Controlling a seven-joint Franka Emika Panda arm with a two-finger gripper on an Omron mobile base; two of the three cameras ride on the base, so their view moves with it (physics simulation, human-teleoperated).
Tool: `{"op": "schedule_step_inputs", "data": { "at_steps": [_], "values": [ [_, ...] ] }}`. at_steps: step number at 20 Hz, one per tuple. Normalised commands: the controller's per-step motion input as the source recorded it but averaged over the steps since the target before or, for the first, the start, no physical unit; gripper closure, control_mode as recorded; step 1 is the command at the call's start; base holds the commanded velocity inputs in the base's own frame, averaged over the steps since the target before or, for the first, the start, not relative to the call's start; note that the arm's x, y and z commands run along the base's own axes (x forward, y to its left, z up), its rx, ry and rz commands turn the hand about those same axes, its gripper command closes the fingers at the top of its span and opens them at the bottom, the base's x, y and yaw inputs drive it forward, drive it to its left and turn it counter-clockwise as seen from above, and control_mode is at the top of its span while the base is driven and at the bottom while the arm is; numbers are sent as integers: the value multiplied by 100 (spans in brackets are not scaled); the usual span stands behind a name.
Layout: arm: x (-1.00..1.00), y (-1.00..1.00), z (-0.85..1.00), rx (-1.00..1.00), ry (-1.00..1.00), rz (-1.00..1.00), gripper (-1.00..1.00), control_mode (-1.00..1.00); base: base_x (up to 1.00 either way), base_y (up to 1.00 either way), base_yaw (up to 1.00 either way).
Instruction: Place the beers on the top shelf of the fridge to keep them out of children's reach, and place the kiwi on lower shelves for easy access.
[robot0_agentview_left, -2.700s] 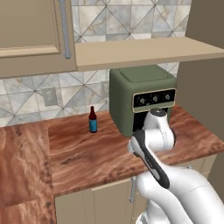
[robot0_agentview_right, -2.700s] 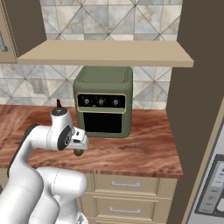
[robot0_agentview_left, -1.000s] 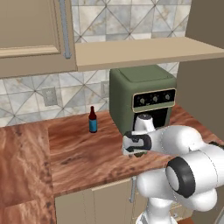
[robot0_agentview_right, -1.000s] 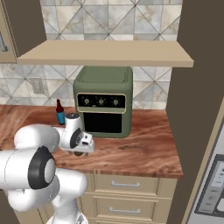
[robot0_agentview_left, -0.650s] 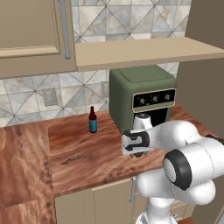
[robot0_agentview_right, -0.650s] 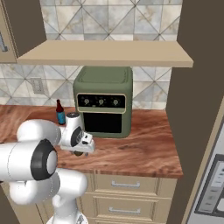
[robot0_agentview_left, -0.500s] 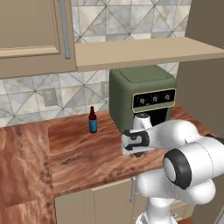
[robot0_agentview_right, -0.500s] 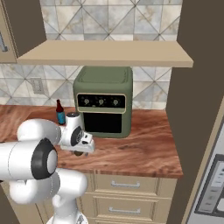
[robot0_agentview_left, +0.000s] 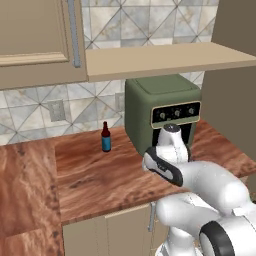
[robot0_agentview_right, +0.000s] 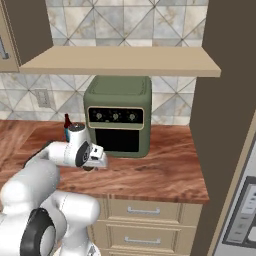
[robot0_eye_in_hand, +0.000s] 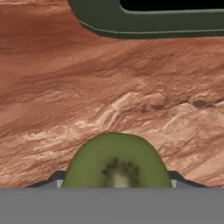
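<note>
The green oven blocks my frame's top; bare tabletop lies open across the middle.

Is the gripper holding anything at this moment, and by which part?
Yes, the kiwi, by its sides. In the hand view the kiwi is held between the fingers, above the counter.

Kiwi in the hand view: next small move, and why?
Probably keep the gripper closed on the kiwi and carry it towards the fridge. The hand view has the cut green fruit centred low between the dark finger tips, held above the wood counter just in front of the green oven, so the hand already has it grasped.
</note>
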Motion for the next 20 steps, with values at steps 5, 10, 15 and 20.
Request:
{"op": "schedule_step_inputs", "data": {
  "at_steps": [5,10,15,20],
  "values": [
    [-51,-18,93,0,-41,4,100,-100,0,0,0],
    [-68,-9,72,0,-37,1,100,-100,0,0,0],
    [-81,0,85,-1,-30,0,100,-100,0,0,0],
    [-74,0,67,-5,-20,0,100,-100,0,0,0]
  ]
}}
